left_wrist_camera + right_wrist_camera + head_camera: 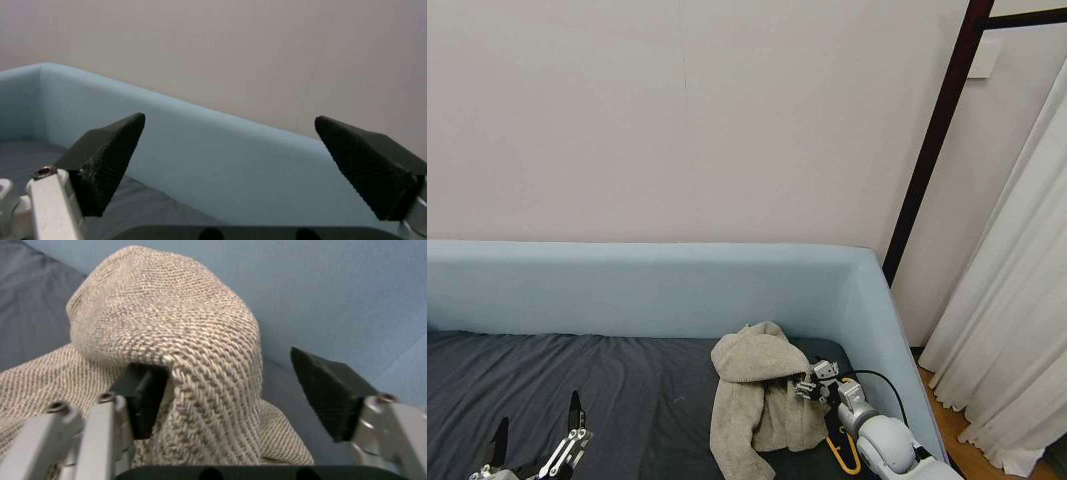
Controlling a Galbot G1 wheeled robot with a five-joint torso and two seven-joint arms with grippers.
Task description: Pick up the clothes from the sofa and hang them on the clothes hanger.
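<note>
Right gripper (233,385): straddling the knit garment's (749,385) raised fold at the sofa's (627,290) right end, jaws apart.
Left gripper (540,410): idling near left, jaws apart.
Grip: probably needing a deep, centred bite.

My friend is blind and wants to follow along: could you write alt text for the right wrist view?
A bunched beige knitted garment sits between the open jaws of the right gripper, one jaw touching a fold. Behind it is the light blue sofa back.

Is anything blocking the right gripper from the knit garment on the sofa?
Nothing visible. The right gripper is open at the beige knit garment, a raised fold between its fingers. The left gripper hangs open over the seat.
</note>
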